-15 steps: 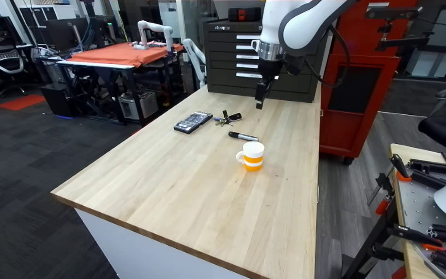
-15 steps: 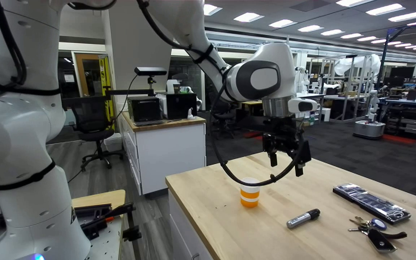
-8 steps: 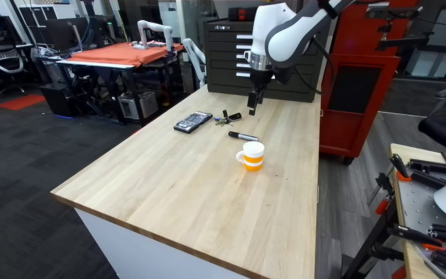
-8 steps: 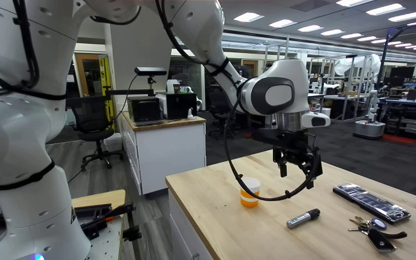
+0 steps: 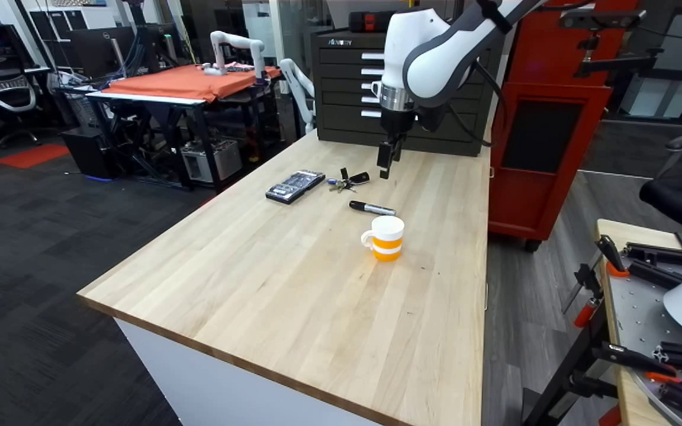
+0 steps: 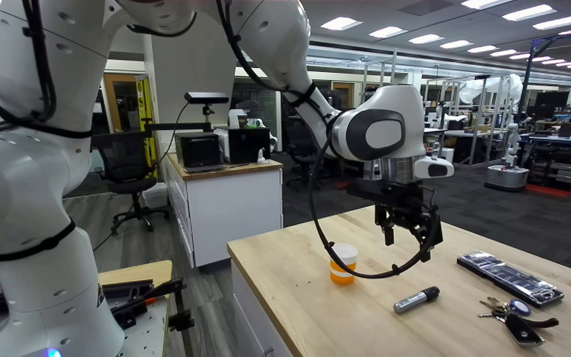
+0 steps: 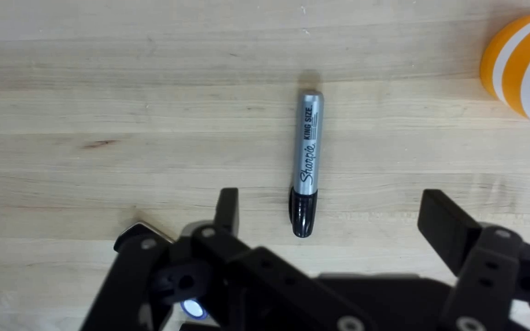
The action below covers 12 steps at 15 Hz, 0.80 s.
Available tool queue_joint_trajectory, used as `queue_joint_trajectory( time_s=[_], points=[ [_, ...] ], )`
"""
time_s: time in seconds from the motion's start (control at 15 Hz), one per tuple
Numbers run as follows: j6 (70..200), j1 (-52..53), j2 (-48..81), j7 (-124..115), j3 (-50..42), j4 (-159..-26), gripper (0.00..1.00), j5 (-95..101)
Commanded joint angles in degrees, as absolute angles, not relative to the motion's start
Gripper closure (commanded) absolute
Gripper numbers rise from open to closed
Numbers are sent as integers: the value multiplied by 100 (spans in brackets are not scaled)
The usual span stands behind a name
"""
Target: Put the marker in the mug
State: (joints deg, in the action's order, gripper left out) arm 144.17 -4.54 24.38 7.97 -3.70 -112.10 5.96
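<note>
The marker [image 5: 372, 208] lies flat on the wooden table, grey with a black cap. It also shows in an exterior view [image 6: 417, 300] and the wrist view [image 7: 308, 151]. The mug [image 5: 386, 236], white with orange bands, stands upright close to the marker. It shows behind the arm's cable in an exterior view [image 6: 342, 278] and at the right edge of the wrist view [image 7: 515, 69]. My gripper [image 7: 335, 214] is open and empty above the table. In the wrist view the cap lies between its spread fingers. It also hangs above the table in both exterior views [image 5: 389, 167] [image 6: 408, 246].
A bunch of keys [image 5: 344, 182] with a black fob lies near the marker, partly behind a finger in the wrist view [image 7: 193, 309]. A flat dark case [image 5: 295, 187] lies beside the keys. A dark drawer chest [image 5: 347, 100] stands at the table's end.
My gripper has moved lower and closer to the marker, mostly between the two earlier moments; since half a second ago it has barely moved. The marker and mug have not moved.
</note>
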Motion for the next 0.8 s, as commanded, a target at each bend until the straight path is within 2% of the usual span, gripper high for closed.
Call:
queue_joint_trajectory(
  time_s=[0.0, 0.73],
  points=[
    [14483, -543, 2489, 867, -353, -11298, 0, 553],
    [14874, -909, 2945, 1321, -172, -11244, 0, 217]
  ],
)
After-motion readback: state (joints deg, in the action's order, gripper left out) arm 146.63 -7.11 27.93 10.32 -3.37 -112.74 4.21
